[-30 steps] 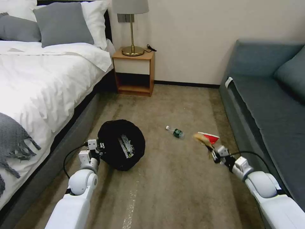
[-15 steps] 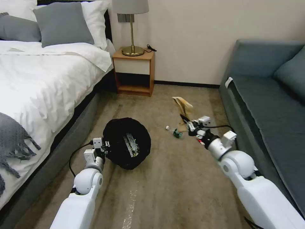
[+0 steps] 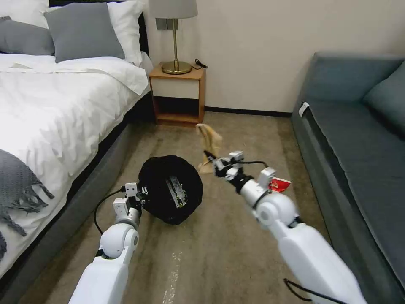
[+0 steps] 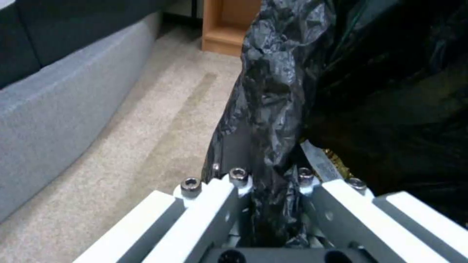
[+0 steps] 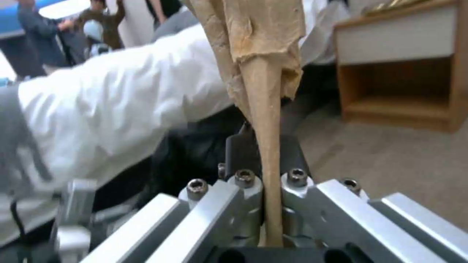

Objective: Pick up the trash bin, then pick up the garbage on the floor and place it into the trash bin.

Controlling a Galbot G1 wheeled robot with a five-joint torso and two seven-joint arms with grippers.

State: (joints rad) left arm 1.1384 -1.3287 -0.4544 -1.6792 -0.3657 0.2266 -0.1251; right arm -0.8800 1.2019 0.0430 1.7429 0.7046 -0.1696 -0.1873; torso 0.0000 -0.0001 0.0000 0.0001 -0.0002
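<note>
My right gripper (image 3: 209,157) pinches the brown paper (image 3: 209,141), standing upright just right of the trash bin (image 3: 171,190), whose rim my left gripper (image 3: 139,195) clamps.

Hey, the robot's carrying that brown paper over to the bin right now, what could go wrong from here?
1. The right gripper pinches only a thin twisted end of the brown paper, so it may slip or tear free.
2. The paper is beside the trash bin, not over its mouth; released now, it would likely land on the carpet.
3. The left gripper grips the bin by its bag-lined rim; the black liner might slide and tip the bin.
</note>
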